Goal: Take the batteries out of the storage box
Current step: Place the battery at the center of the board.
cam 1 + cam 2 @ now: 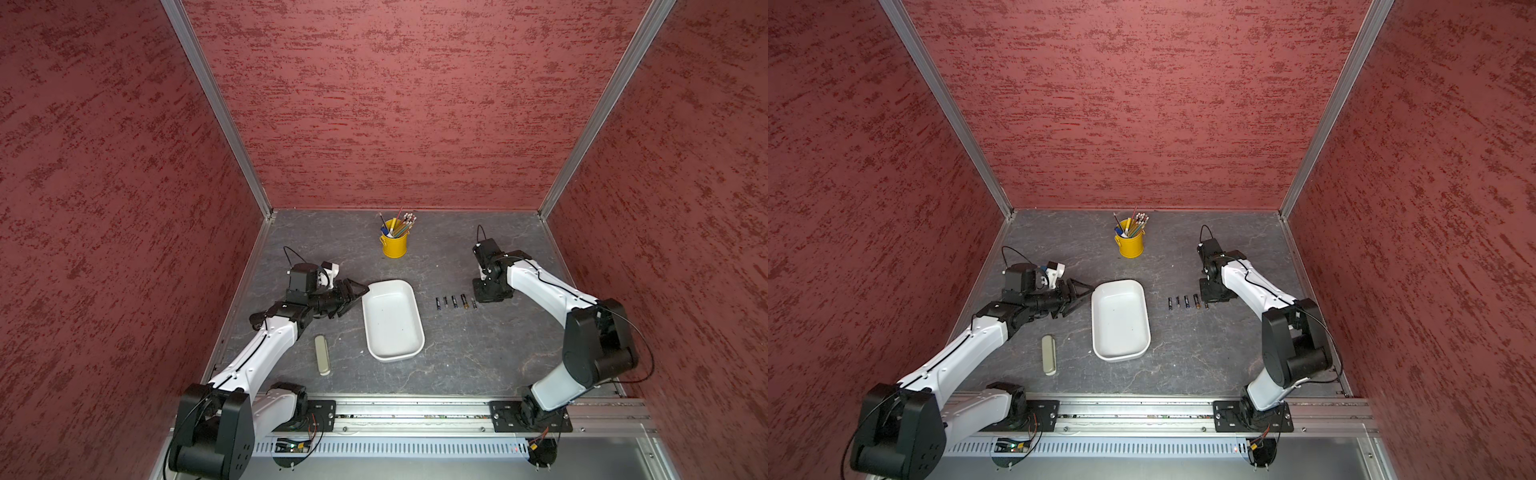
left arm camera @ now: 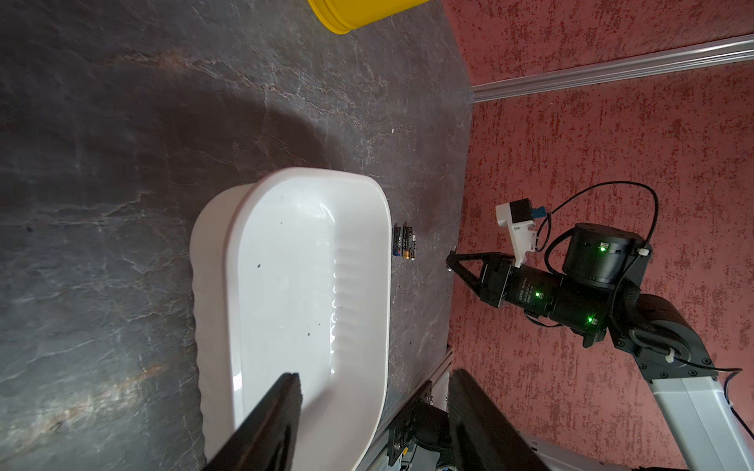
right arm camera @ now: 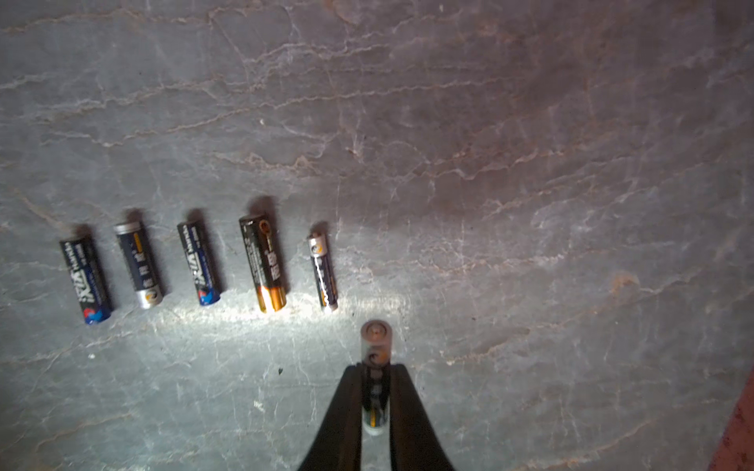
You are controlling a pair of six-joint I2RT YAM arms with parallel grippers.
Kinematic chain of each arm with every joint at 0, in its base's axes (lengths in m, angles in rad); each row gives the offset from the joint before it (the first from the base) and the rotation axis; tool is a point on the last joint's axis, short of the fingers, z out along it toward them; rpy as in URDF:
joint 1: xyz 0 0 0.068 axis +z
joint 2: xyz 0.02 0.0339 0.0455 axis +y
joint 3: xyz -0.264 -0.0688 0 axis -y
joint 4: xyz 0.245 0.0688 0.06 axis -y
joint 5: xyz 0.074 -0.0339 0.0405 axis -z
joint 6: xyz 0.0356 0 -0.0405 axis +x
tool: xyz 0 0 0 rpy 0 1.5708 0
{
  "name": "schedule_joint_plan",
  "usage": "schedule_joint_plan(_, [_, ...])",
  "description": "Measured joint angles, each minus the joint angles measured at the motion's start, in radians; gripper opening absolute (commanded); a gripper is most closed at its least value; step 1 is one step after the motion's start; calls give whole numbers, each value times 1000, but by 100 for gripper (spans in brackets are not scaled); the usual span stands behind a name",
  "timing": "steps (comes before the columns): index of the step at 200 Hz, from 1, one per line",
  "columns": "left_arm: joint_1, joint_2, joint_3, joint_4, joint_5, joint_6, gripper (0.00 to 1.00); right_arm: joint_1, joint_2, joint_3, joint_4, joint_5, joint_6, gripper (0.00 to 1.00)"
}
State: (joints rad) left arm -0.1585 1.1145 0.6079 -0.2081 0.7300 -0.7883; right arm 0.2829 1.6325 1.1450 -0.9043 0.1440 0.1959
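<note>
Plainly, the white, shallow, rounded-rectangular plastic storage box (image 1: 392, 324) shows only a few dark specks on its floor. It sits mid-way across the grey, stone-patterned worktop (image 1: 457, 357), its long axis running from the front rail toward the back wall, slightly slanted.

To its right and apart from it, five small cylindrical batteries lie side by side in a row: a black one with a blue end (image 3: 85, 281), a dark one capped in silver (image 3: 138, 265), another blue-ended one (image 3: 200, 265), a thicker black one with a gold end (image 3: 263, 263) and a slimmer one with a silver top (image 3: 323, 273). Their long axes are near parallel, front to back.

At the row's right end the right claw (image 3: 375, 369) pinches the sixth battery (image 3: 376, 340), a blurred dark cylinder lying along the fingers. The left claw (image 1: 359, 297) is spread, gripping nothing, just beside the box's far-left corner.
</note>
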Motion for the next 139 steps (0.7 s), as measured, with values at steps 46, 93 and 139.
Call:
schedule_joint_plan(46, [-3,11,0,3,-7,-1,61,-19,71,0,65,-2,-32,17])
schedule_joint_plan(93, [-6,13,0,6,-8,-1,61,-27,120,0,102,-11,-52,17])
schedule_joint_plan(139, [-11,20,9,6,-18,-5,61,-27,152,-9,121,-20,-55,17])
